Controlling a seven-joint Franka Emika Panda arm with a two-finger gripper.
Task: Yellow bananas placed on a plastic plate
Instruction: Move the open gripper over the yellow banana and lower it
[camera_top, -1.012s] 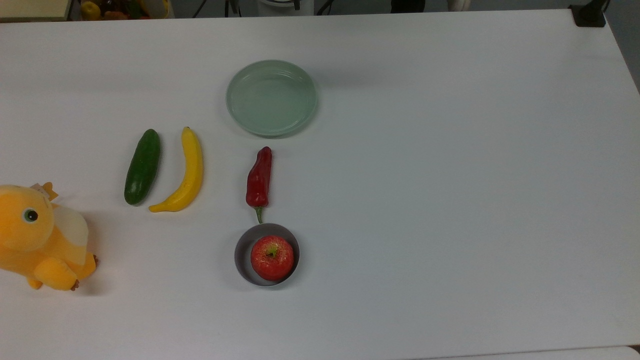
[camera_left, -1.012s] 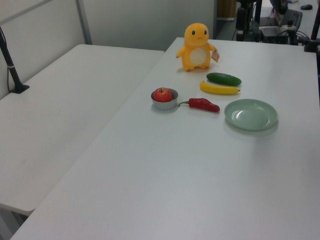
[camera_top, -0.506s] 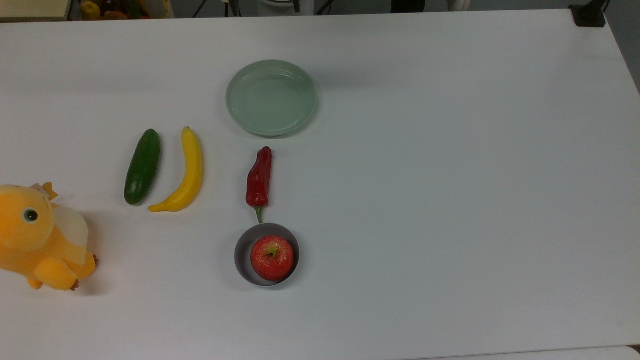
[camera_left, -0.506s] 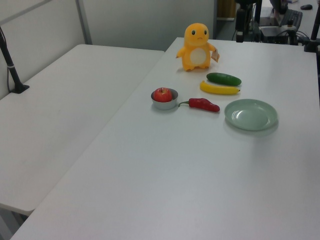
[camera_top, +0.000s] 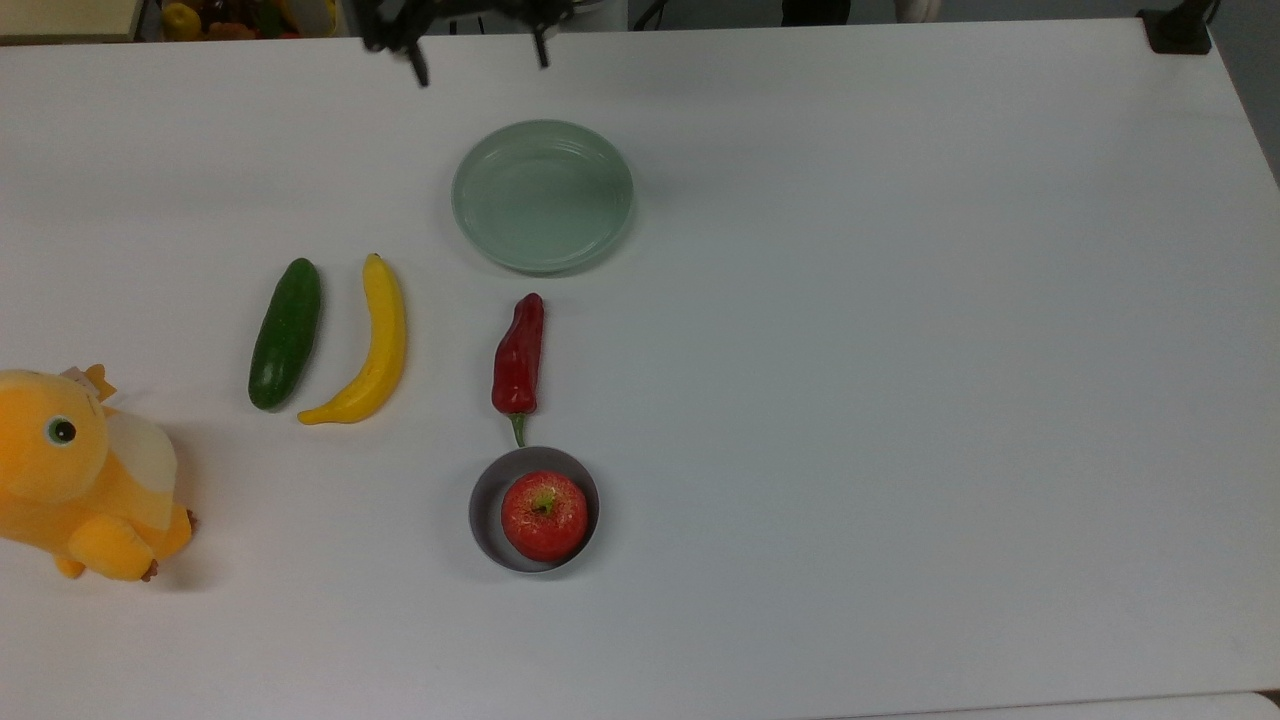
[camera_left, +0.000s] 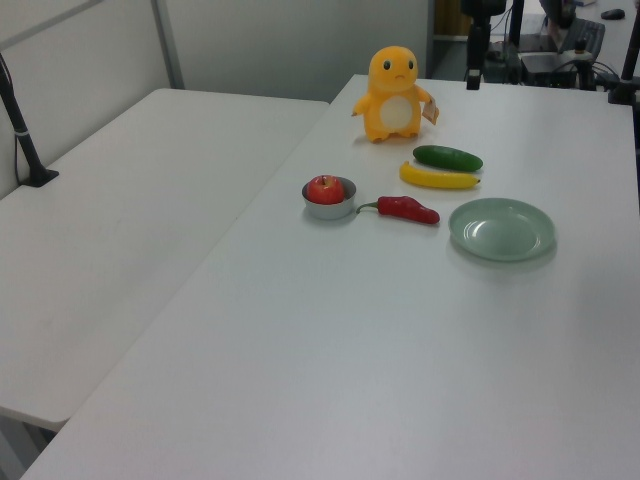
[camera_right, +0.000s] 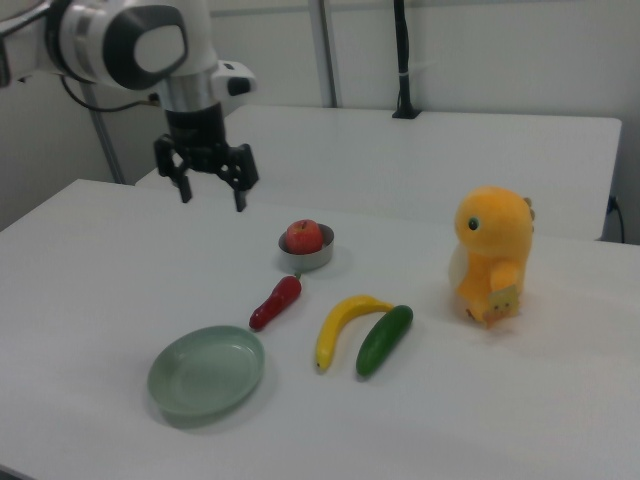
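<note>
The long, curved, bright-yellow banana (camera_top: 368, 345) lies flat on the white surface (camera_top: 900, 350), just beside a dark green cucumber (camera_top: 285, 332) and well apart from the round pale mint-green plastic plate (camera_top: 543, 195), so a grasp across its slim middle looks free. The black two-finger gripper (camera_right: 210, 190) hangs high near the table's edge, well away from the banana, fingers (camera_right: 241, 196) spread wide, holding nothing.

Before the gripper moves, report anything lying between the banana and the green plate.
Nothing visible does. Bare table separates the banana from the plate. The cucumber lies on the banana's far side, and the chili pepper sits below the plate in the top view.
</note>
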